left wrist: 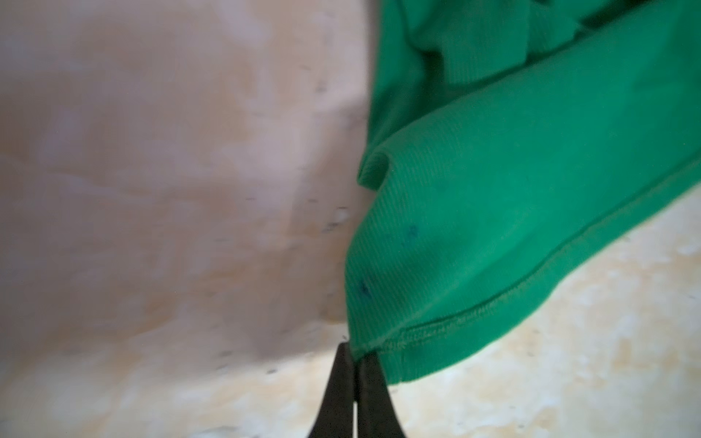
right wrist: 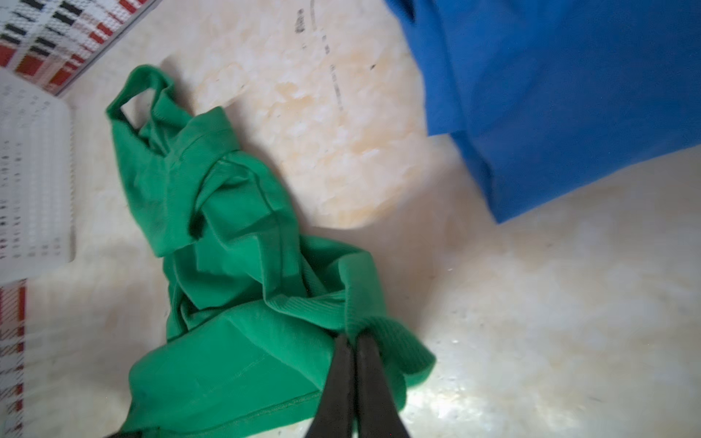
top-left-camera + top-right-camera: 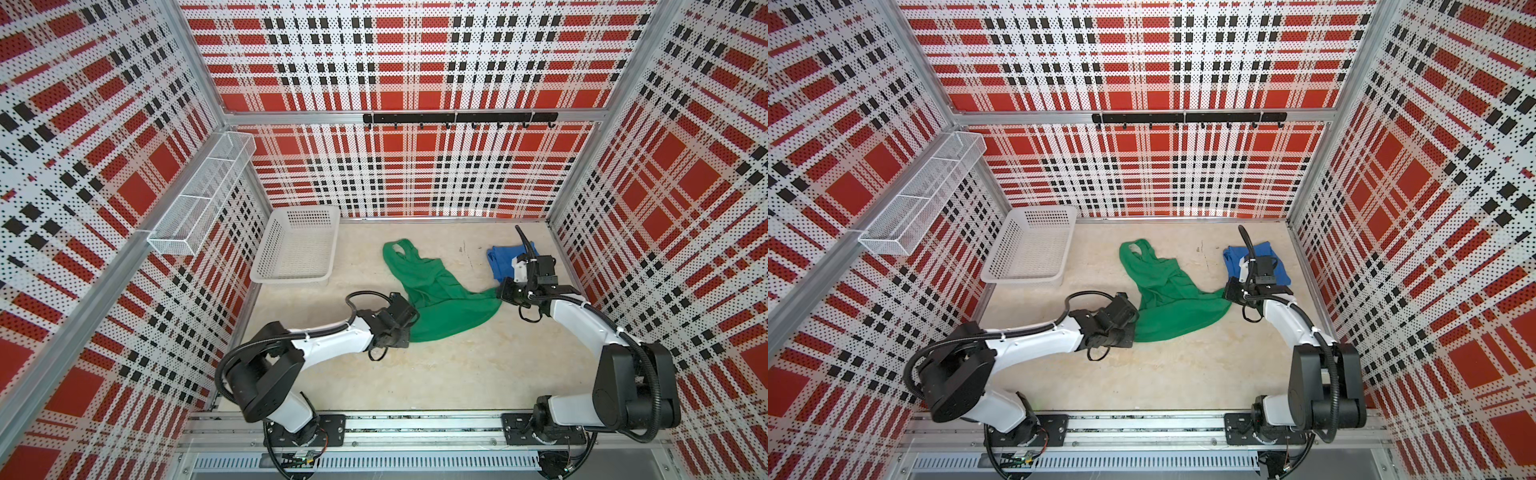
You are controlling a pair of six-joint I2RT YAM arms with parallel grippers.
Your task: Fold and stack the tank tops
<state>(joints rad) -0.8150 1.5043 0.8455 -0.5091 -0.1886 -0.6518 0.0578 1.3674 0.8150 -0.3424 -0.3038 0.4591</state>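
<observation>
Your left fingers [image 1: 339, 386] and right fingers [image 2: 341, 379] each pinch an edge of the crumpled green tank top [image 3: 436, 291] lying mid-desk [image 3: 457, 374]. It looks soft and limp, so hold it by the hem corners.

At the matt black left fingers [image 1: 337, 390], the green tank top [image 1: 531, 227] is finely ribbed knit cloth with a stitched hem. Past the right fingers [image 2: 370, 379], the blue tank top [image 2: 550, 94] looks like smoother cloth (blurred, though). The bench [image 1: 151, 189] is mottled cream, slightly glossy.
</observation>
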